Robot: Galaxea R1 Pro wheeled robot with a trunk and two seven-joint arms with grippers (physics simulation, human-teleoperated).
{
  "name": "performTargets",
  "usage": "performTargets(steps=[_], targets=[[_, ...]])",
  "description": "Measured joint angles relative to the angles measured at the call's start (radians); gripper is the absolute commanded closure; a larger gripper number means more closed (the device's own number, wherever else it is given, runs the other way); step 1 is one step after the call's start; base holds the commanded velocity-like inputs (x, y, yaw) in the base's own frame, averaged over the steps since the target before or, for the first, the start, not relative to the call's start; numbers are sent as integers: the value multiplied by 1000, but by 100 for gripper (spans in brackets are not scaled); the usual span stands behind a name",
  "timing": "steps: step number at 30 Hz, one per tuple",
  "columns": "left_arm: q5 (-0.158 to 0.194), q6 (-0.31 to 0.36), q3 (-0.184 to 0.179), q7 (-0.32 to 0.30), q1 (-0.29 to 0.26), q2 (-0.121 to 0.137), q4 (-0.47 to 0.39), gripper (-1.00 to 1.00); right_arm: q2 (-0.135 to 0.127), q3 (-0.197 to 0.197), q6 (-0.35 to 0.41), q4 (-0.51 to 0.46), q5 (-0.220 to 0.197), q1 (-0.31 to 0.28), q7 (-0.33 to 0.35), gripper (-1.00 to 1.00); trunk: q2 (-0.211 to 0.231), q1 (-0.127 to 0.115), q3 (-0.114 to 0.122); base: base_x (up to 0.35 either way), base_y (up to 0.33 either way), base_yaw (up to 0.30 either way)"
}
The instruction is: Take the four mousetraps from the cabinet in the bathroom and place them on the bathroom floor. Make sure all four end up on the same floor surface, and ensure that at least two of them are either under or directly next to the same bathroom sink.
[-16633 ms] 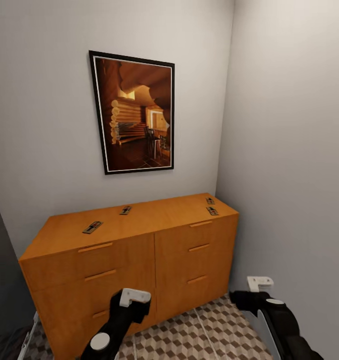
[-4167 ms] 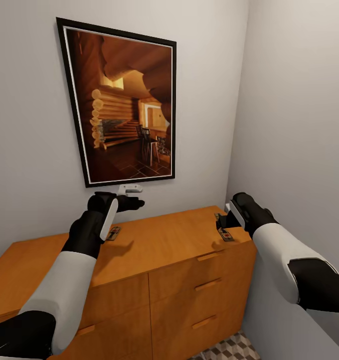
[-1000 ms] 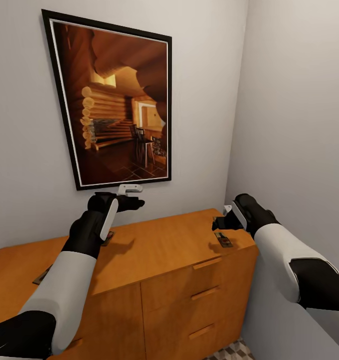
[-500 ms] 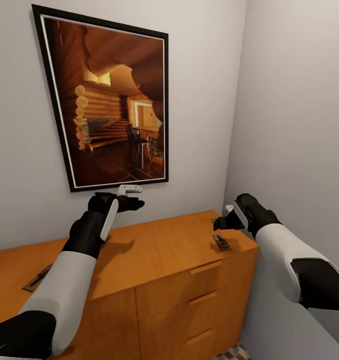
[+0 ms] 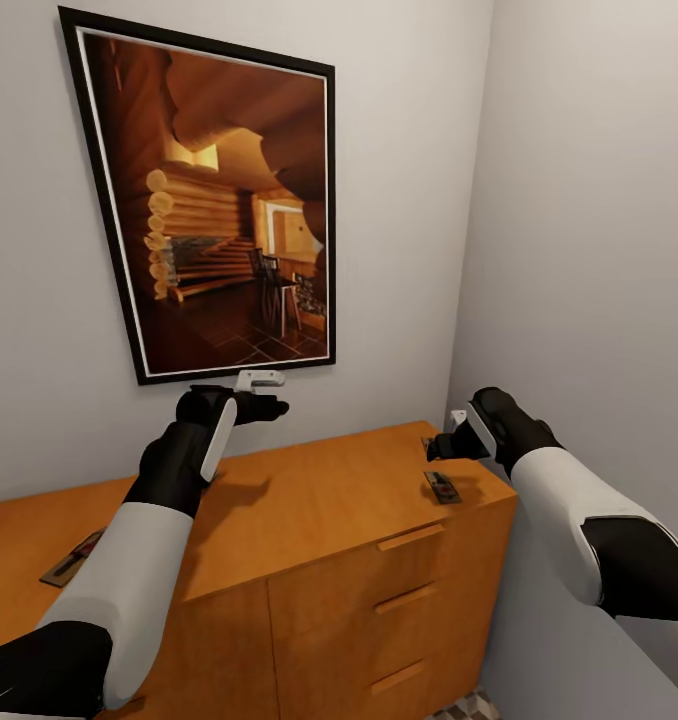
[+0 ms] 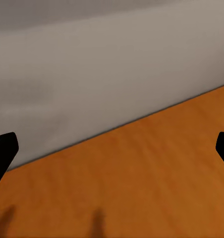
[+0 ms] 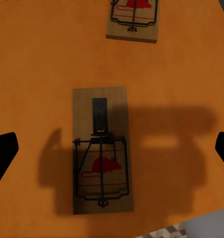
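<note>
No readable words, numbers or brand names anywhere. Only a red mouse figure printed on the nearer mousetrap (image 7: 101,151), and a similar red mark, cut off at the picture edge, on the second mousetrap (image 7: 133,20).

In the right wrist view a second mousetrap (image 7: 133,21) beyond the right gripper (image 7: 112,148) is cut off by the picture's edge; its far end is unseen. In the head view that gripper (image 5: 441,447) hides most of this trap. A mousetrap (image 5: 72,558) far outboard of the left gripper (image 5: 269,393) is too small for detail.
</note>
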Motion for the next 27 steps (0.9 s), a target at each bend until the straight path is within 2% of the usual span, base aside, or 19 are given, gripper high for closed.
performTargets(steps=[27], targets=[[2, 0, 0, 0, 1, -1, 0, -100, 13, -2, 0, 6, -7, 1, 4, -100, 0, 0, 0, 0, 0, 0]])
